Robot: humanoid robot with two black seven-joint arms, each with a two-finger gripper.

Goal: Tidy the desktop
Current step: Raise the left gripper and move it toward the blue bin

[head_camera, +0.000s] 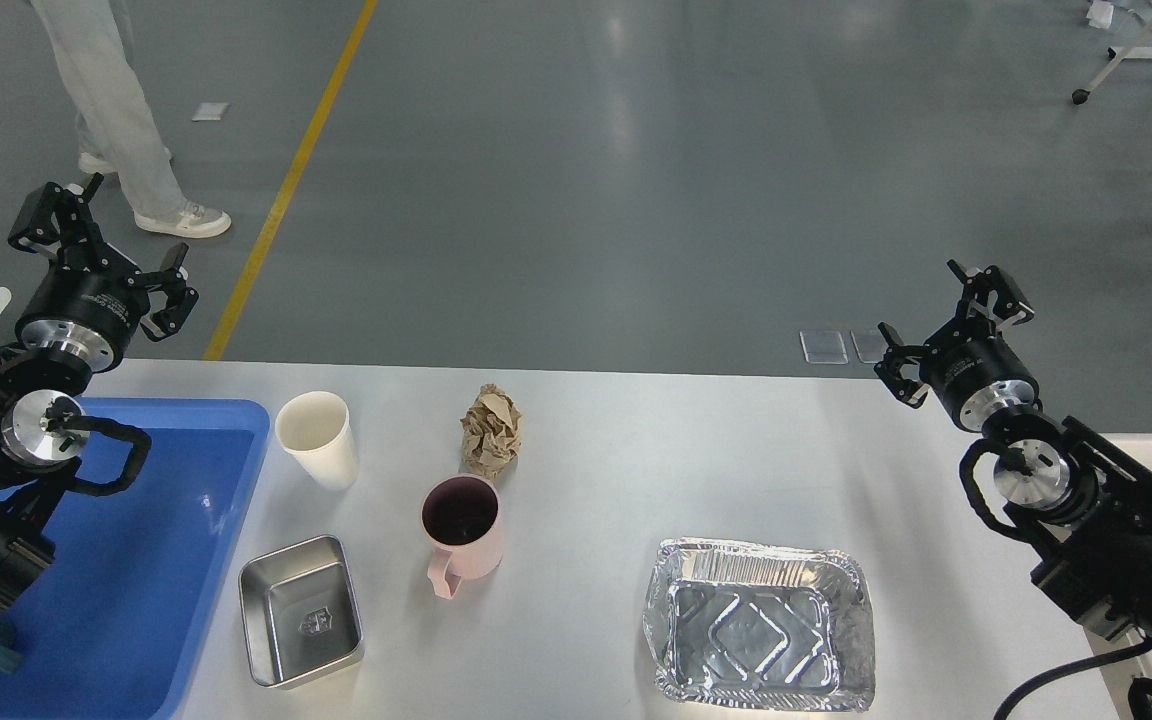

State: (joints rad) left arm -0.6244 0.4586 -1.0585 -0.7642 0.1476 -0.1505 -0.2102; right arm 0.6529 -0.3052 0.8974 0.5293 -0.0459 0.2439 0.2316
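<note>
The large smooth white rectangular desktop (616,450) fills the near half of the view, its long axis running left to right. On it stand a white paper cup (316,438), a crumpled brown paper ball (491,430), a pink mug (463,533), a small steel tray (301,623) and a foil tray (761,625). A blue plastic tray (166,560) lies at its left end. The left gripper (101,235) and right gripper (956,320) hover with fingers spread, empty.

Glossy grey floor (636,180) with a yellow line (286,190) (overhead lights reflected), wheeled furniture legs (1136,60) far right.
</note>
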